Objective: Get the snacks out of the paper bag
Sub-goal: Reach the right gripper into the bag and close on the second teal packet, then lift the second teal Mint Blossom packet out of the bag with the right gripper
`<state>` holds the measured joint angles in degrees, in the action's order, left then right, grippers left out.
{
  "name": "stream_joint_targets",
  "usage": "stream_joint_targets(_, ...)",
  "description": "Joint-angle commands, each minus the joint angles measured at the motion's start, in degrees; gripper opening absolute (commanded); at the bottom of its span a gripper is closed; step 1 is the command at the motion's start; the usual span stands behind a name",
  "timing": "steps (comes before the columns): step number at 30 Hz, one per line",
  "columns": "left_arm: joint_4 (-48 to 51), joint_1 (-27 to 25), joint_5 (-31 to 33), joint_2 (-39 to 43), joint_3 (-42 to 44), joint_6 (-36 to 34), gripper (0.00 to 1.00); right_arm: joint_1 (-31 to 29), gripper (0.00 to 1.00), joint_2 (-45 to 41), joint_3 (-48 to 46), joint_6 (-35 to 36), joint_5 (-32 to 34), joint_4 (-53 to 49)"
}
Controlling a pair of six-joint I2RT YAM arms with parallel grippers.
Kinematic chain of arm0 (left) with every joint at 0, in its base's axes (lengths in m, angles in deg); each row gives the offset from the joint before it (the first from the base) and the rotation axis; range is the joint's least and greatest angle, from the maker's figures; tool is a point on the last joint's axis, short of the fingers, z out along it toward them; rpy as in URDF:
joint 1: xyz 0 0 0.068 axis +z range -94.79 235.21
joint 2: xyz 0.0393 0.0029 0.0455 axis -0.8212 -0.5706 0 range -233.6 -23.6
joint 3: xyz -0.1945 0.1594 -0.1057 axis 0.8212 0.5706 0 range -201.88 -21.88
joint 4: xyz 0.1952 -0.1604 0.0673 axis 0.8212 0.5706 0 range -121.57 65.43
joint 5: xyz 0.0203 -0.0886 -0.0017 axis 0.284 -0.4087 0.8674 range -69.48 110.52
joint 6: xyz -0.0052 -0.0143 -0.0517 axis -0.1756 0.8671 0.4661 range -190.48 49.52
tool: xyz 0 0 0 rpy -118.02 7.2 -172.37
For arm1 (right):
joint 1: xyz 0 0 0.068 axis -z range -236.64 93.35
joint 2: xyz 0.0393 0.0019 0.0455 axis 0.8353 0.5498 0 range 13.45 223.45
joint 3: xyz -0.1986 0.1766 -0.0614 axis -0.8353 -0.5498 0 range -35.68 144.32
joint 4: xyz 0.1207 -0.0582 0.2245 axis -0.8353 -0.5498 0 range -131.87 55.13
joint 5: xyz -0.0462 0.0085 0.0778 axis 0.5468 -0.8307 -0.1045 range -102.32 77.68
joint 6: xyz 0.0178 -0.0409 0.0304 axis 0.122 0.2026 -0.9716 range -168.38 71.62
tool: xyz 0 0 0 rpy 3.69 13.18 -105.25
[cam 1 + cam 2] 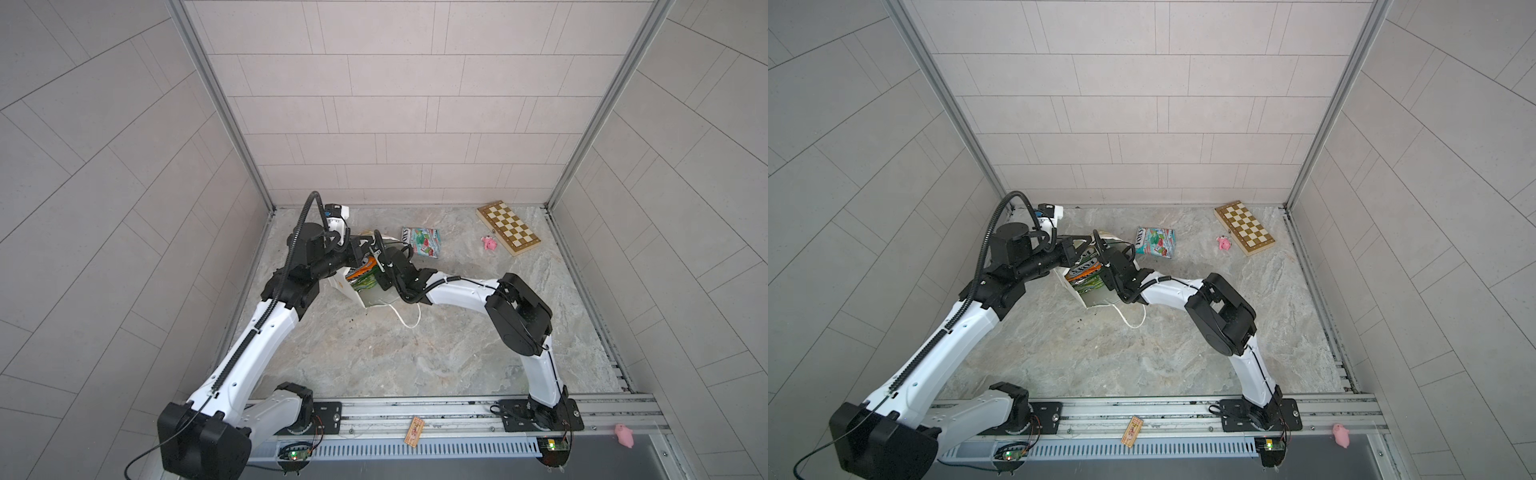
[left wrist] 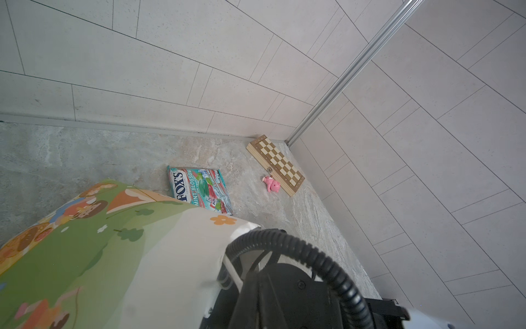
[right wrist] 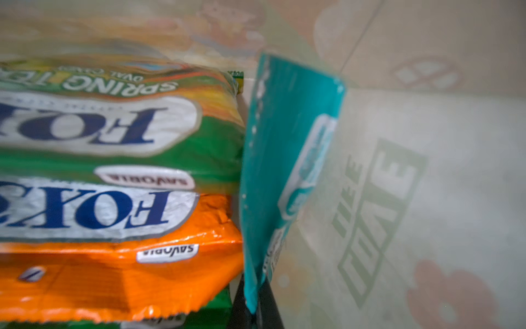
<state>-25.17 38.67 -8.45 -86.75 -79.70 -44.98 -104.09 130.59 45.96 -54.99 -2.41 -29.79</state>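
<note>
marbled grey tabletop (image 1: pixel 415 353) between pale tiled walls carries the paper bag (image 1: pixel 376 297), mouth open, with both arms reaching to it. the right gripper (image 3: pixel 252 307) is down inside the bag. its dark jaws are closed tight on the edge of a teal packet (image 3: pixel 284 156), which stands on edge near the bag's inner wall, where green lettering shows through. just beside that packet in the bag, a green packet (image 3: pixel 128 136) and an orange packet (image 3: pixel 113 270) lie pressed flat against each other. the left gripper (image 1: pixel 1077 246) sits at the bag's rim, on the side away from the right arm. its jaws are closed, and i cannot tell whether paper is pinched between them. a loose teal packet (image 1: pixel 420 242) lies flat on the tabletop just beyond the bag, apart from it. farther from the bag on that side, a pink toy pig (image 1: pixel 489 242) lies just beside a folded chessboard (image 1: pixel 509 227). one white cord handle (image 1: pixel 409 318) trails from the bag onto the tabletop.
</note>
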Motion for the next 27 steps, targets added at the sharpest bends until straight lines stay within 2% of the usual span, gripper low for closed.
stream_joint_targets(1,0.13,-0.16,1.17,-0.37,0.05,-0.79,0.00,0.15,0.00,-5.29,-2.37,0.98,-3.90,0.04)
stream_joint_targets(27,0.90,-0.12,2.56,-1.27,-0.10,-1.04,0.00,0.60,0.00,-27.78,-13.63,0.92,-22.56,-4.35)
